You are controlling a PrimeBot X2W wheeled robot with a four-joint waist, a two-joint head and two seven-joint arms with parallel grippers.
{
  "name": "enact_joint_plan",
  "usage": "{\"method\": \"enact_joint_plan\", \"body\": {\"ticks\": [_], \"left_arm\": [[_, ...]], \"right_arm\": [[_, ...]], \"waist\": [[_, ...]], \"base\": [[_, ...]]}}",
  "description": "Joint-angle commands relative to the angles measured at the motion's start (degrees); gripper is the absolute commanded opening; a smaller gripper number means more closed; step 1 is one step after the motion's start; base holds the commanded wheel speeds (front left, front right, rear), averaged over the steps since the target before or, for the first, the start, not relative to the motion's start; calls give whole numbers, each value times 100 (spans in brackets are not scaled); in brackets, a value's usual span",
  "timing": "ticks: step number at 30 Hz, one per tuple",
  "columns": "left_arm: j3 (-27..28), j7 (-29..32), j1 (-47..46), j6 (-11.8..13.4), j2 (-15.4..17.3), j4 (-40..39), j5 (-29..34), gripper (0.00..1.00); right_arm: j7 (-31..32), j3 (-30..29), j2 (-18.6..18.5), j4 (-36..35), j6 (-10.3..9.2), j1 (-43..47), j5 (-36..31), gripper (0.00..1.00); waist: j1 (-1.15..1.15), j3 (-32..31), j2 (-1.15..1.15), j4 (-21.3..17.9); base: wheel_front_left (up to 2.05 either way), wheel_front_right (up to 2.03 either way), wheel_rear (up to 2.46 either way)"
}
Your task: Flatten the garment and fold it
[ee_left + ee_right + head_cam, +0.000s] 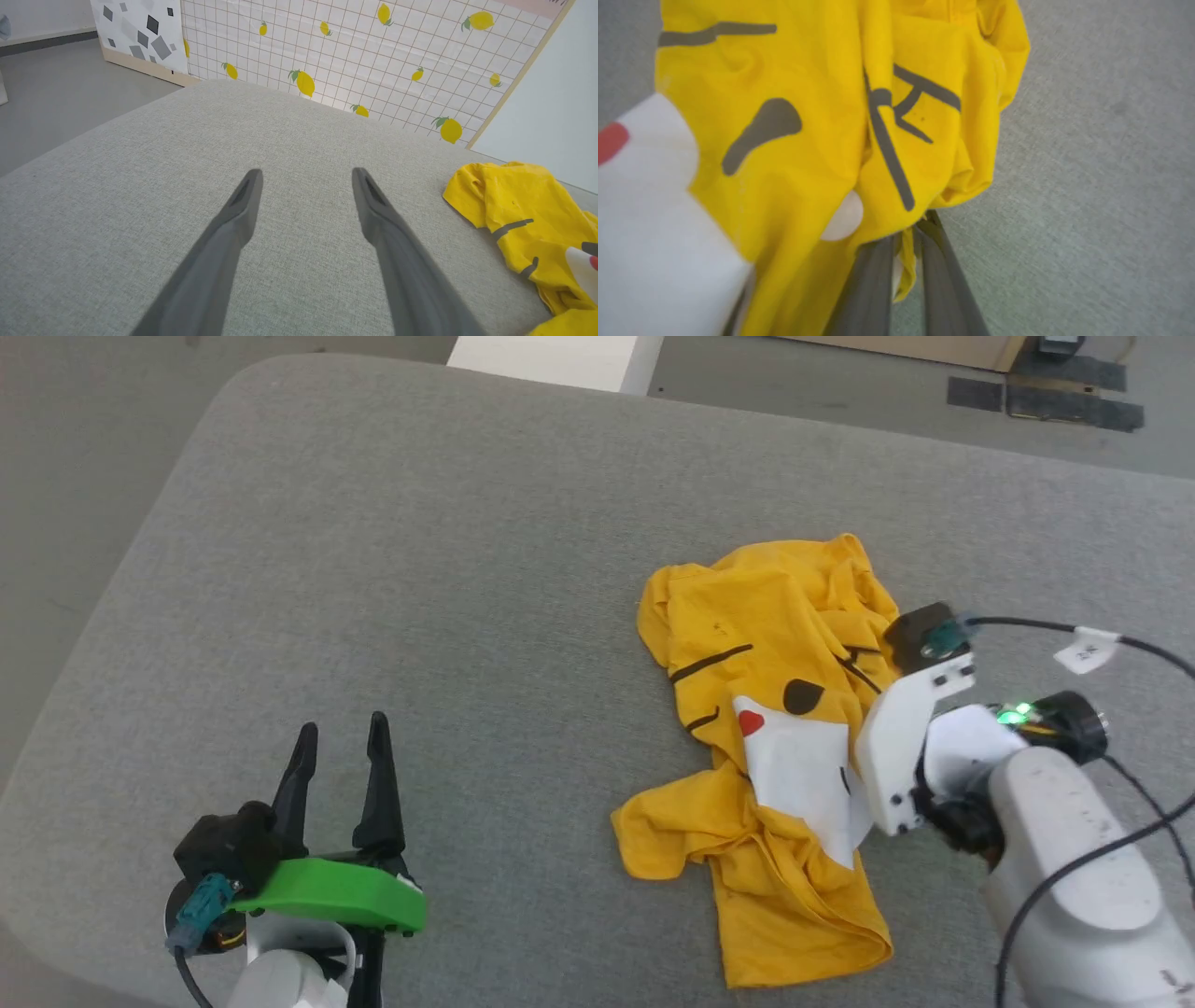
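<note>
Two long dark fingers of the right gripper [908,231] are pinched together on a fold at the edge of the garment [775,709], with a strip of yellow cloth caught between them. The shirt lies crumpled on the right half of a wide grey fabric-covered surface [420,569] with rounded corners, its white patch, red dot and black stripes facing up. The left gripper [338,747] sits well apart from it over the near left part of the cloth top, its fingers spread wide and holding nothing. Grey floor [75,476] surrounds the surface. Past the far edge stand a white block [560,359] and some dark mats [1046,397]. To one side stand a gridded panel printed with lemons [373,60] and another with grey shapes [140,32].
</note>
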Motion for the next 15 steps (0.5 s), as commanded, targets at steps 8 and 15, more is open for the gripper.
{"method": "enact_joint_plan", "body": {"ticks": [8,15], "left_arm": [[71,-27,16,-126,-81,113,134,100],[73,-27,123,-185,-122,263,89,100]], "right_arm": [[-436,-1455,-511,-811,-12,315,-103,0],[183,-2835,-226,-1145,-12,1604,-449,0]], "waist": [[0,-392,0,-455],[0,-600,0,-487]], "base": [[0,0,0],[0,0,0]]}}
